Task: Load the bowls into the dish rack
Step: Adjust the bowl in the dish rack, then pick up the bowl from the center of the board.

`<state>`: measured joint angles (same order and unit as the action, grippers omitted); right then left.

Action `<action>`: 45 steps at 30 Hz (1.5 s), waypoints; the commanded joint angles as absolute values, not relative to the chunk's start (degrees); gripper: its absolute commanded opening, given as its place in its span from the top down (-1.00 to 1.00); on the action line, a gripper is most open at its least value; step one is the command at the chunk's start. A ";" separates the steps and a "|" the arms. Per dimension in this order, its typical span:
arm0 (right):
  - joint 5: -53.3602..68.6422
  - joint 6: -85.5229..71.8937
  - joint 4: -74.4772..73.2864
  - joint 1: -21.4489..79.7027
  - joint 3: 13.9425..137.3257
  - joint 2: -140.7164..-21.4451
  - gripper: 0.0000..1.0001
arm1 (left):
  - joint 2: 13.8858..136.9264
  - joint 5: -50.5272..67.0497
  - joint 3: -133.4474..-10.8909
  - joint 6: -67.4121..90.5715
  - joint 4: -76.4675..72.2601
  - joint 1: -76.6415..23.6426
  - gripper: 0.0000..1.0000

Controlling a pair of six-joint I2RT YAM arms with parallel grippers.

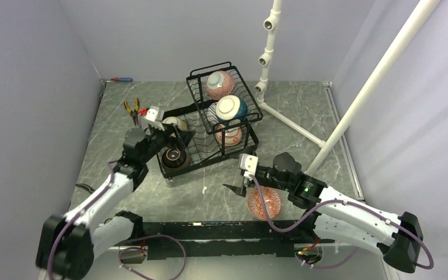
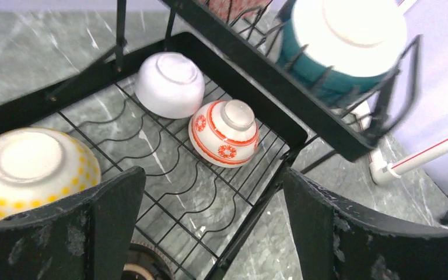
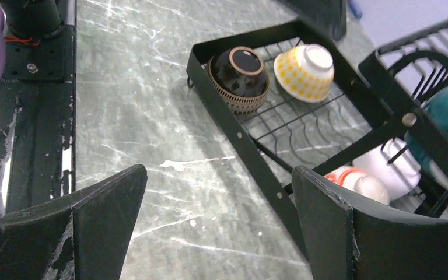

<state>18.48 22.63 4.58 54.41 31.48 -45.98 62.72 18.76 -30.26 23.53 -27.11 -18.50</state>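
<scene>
One red-patterned bowl (image 1: 263, 203) sits outside the dish rack (image 1: 210, 161), on the surface near the near edge and a little right of centre. The step in hand is therefore probably its pickup by the right hand (image 1: 237, 188), which hangs just beside the bowl on the side toward the rack, fingers spread wide and holding nothing. To do this well, the hand should swing over the bowl, pinch one wall across the rim rather than span the whole body, and lift straight up before carrying. Glazed ceramic is likely slick, so a firm, square bite matters. The bare wire in the lower base between the brown bowl (image 3: 239, 70) and the red-ringed bowl (image 2: 224, 131) looks like the easiest landing place. The left hand (image 2: 210, 227), wide open and empty, hovers over that base and would do best to move clear first. The stray bowl reads as a round cream disc with dense red patterning; I cannot tell whether its mouth faces up.
</scene>
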 commanded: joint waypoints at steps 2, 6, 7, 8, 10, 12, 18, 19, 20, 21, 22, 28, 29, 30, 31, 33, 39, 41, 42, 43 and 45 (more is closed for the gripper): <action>11.92 7.81 11.49 54.54 29.39 -45.03 -0.99 | 47.42 13.14 -29.78 16.07 -4.22 -18.47 -0.89; 0.97 -7.37 10.78 54.50 28.84 -44.58 -0.99 | 38.25 8.31 -30.95 19.40 8.87 -18.46 -0.90; -1.14 -10.17 9.98 54.50 28.76 -44.56 -0.99 | 36.62 6.24 -31.45 21.98 11.17 -18.46 -0.90; -3.00 -12.28 9.26 54.50 28.59 -44.53 -0.99 | 34.94 4.05 -31.84 24.76 13.34 -18.46 -0.90; -4.46 -15.26 6.90 54.53 28.58 -44.44 -0.99 | 31.84 1.62 -31.93 28.89 16.96 -18.46 -0.90; -5.94 -18.25 4.64 54.52 28.48 -44.03 -0.99 | 29.97 0.68 -32.27 32.93 20.75 -18.46 -0.89; -14.95 -25.55 -4.61 54.52 28.40 -41.41 -0.99 | 27.49 0.88 -32.71 42.63 29.61 -18.46 -0.90; -16.61 -26.52 -5.59 54.51 27.96 -40.60 -0.99 | 27.22 1.56 -32.43 43.06 29.65 -18.50 -0.90; -18.02 -27.48 -6.63 54.42 27.62 -39.89 -0.99 | 27.14 2.87 -32.01 43.23 29.24 -18.47 -0.90; -20.15 -29.04 -7.93 54.41 27.27 -39.02 -0.99 | 27.20 4.26 -31.54 42.80 28.41 -18.46 -0.89; -21.44 -30.14 -8.80 54.43 26.89 -37.99 -0.99 | 27.66 5.58 -31.20 42.12 27.57 -18.46 -0.90; -24.65 -34.63 -12.42 54.29 26.03 -35.52 -0.99 | 36.94 12.50 -32.79 38.57 25.89 -18.46 -0.90; -24.81 -34.98 -12.66 54.25 26.02 -35.55 -0.99 | 38.94 14.31 -33.05 37.73 24.98 -18.46 -0.90; -24.63 -35.04 -13.03 54.16 26.16 -35.81 -0.99 | 41.42 16.13 -33.35 36.74 24.02 -18.47 -0.89; -24.02 -34.80 -13.53 53.81 26.59 -36.24 -0.99 | 43.15 17.65 -33.81 35.93 23.37 -18.54 -0.89; -22.96 -34.96 -14.60 53.15 27.48 -37.40 -0.99 | 45.97 20.22 -34.46 34.30 21.57 -18.67 -0.89; -8.02 -32.78 -10.77 44.50 27.41 -41.91 -0.95 | 51.87 21.92 -32.94 37.33 13.89 -22.10 -0.89; -2.20 -32.27 -10.01 40.05 27.42 -43.26 -0.92 | 53.73 20.69 -32.92 38.29 11.46 -25.58 -0.90; -0.57 -31.99 -9.90 38.48 27.49 -43.75 -0.91 | 54.52 18.74 -33.20 38.58 10.71 -28.17 -0.89; 1.26 -31.85 -9.95 37.13 27.55 -43.90 -0.91 | 55.23 16.82 -33.41 38.74 9.72 -30.80 -0.89; 2.44 -31.71 -11.12 35.38 27.98 -43.63 -0.90 | 57.42 13.45 -34.41 38.97 8.42 -36.06 -0.89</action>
